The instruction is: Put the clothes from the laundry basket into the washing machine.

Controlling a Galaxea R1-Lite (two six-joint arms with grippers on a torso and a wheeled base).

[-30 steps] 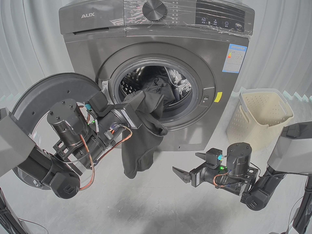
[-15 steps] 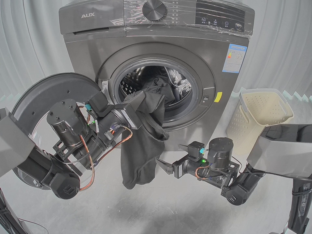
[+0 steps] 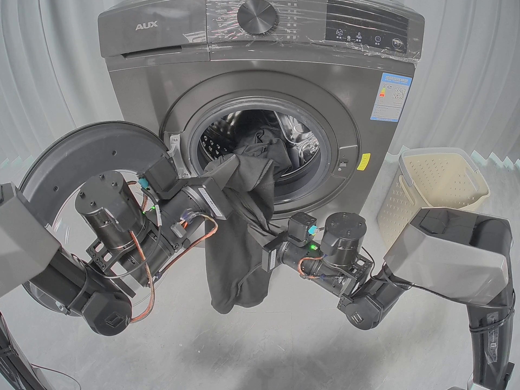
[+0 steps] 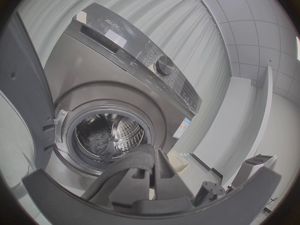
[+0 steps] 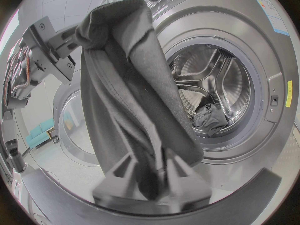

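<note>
A dark grey garment [image 3: 238, 255] hangs bunched and limp before the open mouth of the grey front-loading washing machine [image 3: 162, 82], whose round door [image 3: 81, 147] is swung wide to the left. Another dark piece [image 5: 210, 117] lies crumpled in the drum. The cream perforated laundry basket [image 3: 401, 212] stands upright just right of the machine.

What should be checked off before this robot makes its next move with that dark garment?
1. The washing machine door is open: ok.
2. The left gripper is shut on the dark garment at the opening: ok.
3. The garment is inside the drum: not ok; most of it hangs down outside the front.
4. The right gripper grips the hanging part: cannot tell; it sits at the fabric.
5. There is room in the drum: ok; one small dark piece lies inside.
</note>
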